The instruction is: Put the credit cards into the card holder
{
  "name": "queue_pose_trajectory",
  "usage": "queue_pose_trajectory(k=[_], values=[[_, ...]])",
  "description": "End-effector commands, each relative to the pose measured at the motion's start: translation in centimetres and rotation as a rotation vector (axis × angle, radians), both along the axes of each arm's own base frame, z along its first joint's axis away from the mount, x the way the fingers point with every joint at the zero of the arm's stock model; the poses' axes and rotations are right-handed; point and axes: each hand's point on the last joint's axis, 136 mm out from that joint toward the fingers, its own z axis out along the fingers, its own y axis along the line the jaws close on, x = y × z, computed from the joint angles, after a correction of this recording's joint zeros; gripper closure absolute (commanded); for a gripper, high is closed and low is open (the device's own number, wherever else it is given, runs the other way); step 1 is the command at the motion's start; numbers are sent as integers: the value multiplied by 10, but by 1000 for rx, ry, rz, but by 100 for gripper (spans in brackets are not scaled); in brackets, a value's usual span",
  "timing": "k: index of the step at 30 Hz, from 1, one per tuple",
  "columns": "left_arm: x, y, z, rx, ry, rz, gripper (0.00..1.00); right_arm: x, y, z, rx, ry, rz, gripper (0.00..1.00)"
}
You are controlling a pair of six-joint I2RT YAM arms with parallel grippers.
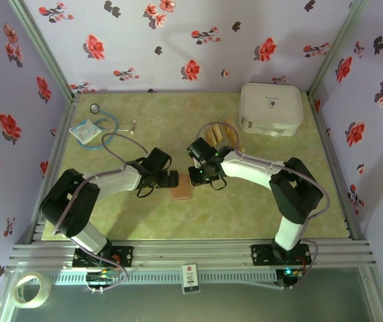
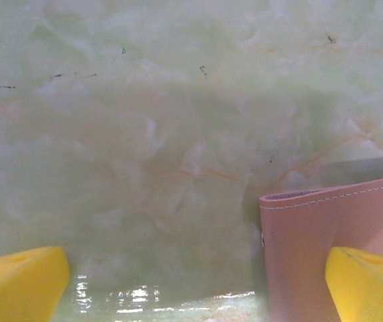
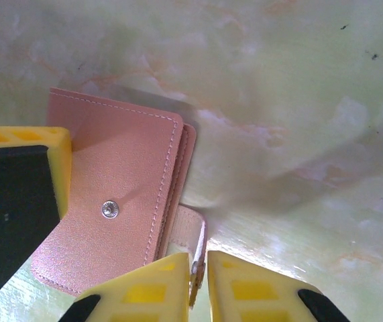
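The worktop (image 1: 278,194) carries one reddish-brown card holder (image 1: 181,192), one white zippered case (image 1: 270,107), one stethoscope (image 1: 107,127) and one small packet (image 1: 84,131). At least three tan credit cards (image 1: 211,134) lie in a group; an arm partly hides them, so the full count cannot be told. One roll of tape (image 1: 15,292) sits off the worktop's near edge.

On the left wrist view, the card holder (image 2: 318,235) is cut off by the right and bottom edges. The tip of its strap (image 3: 191,231) vanishes inside the pinch of the right gripper (image 3: 198,285). Overhead, the credit cards (image 1: 211,134) are small and partly behind that arm; I can't count them.
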Motion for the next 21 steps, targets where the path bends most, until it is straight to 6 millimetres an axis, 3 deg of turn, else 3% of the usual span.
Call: queue_pose_trajectory(k=[1, 15, 21], values=[[-18, 26, -27, 115, 78, 32, 0, 0, 1, 13, 32, -18, -3, 86], [-19, 26, -28, 117, 80, 29, 0, -3, 1, 2, 29, 3, -5, 87], [-18, 26, -27, 115, 77, 28, 0, -4, 2, 4, 38, 4, -2, 100]])
